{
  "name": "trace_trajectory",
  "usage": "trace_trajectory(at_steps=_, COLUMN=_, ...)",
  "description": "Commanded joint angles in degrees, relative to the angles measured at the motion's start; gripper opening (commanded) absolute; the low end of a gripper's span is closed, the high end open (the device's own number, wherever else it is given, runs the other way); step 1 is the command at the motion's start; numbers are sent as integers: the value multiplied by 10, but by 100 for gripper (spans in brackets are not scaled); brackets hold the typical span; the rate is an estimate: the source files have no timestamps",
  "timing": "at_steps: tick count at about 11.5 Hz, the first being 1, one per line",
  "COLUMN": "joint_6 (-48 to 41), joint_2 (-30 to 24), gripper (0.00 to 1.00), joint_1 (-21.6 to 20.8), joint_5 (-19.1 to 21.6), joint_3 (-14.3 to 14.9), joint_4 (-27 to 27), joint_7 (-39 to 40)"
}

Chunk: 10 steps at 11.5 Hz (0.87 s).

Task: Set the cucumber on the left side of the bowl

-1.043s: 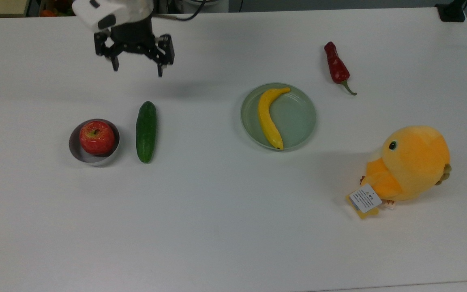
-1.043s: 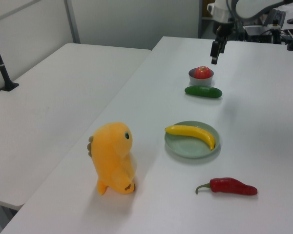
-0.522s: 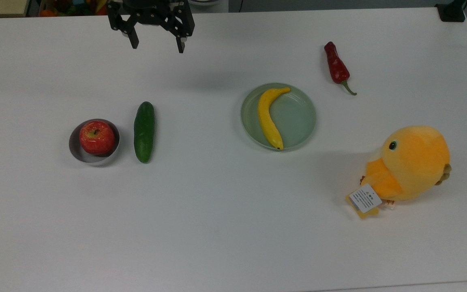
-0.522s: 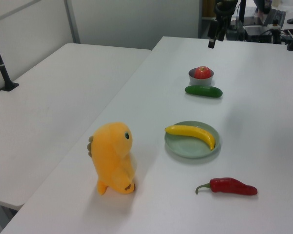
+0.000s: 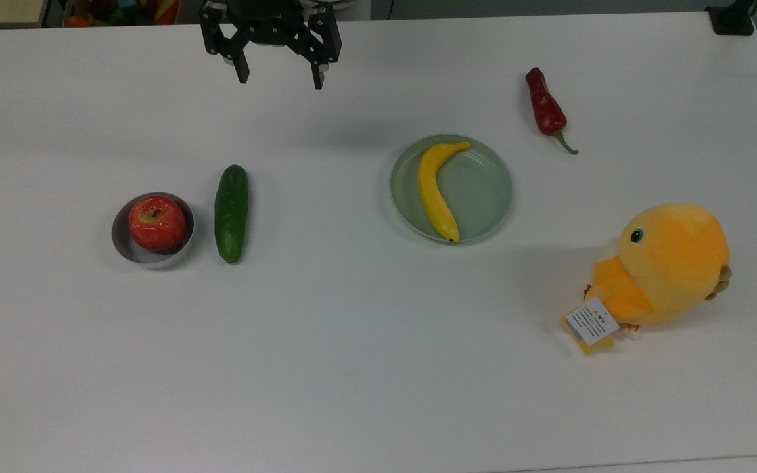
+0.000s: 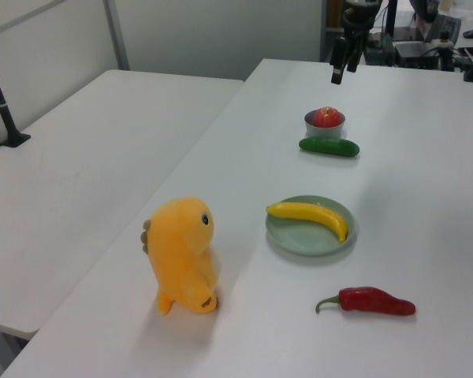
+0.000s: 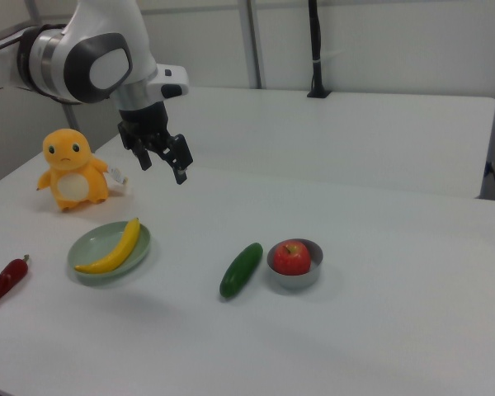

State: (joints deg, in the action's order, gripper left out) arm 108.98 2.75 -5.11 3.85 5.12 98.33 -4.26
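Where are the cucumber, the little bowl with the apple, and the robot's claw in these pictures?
cucumber [image 5: 231, 213]: top view, middle of its dark green body.
bowl [image 5: 120, 242]: top view, on its grey inner wall beside the apple.
gripper [image 5: 280, 74]: top view, midway between its two open fingertips.

Bowl floor under apple

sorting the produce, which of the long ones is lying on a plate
The yellow banana, on the pale green plate; the cucumber and red chili lie on the bare table.
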Motion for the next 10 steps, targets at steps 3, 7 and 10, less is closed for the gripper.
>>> trace_trajectory(at_steps=3, joint_6=-6, joint_2=3, gripper=100, joint_1=-10, joint_5=0, joint_3=7, joint_4=-2, joint_7=25)
trace_trajectory(at_steps=7, joint_6=-5, joint_2=9, gripper=100, joint_1=-11, joint_5=0, joint_3=6, joint_4=-2, joint_7=33)
trace_trajectory(at_steps=10, joint_6=-3, joint_2=10, gripper=100, joint_1=-6, joint_5=0, joint_3=-8, joint_4=-2, joint_7=33)
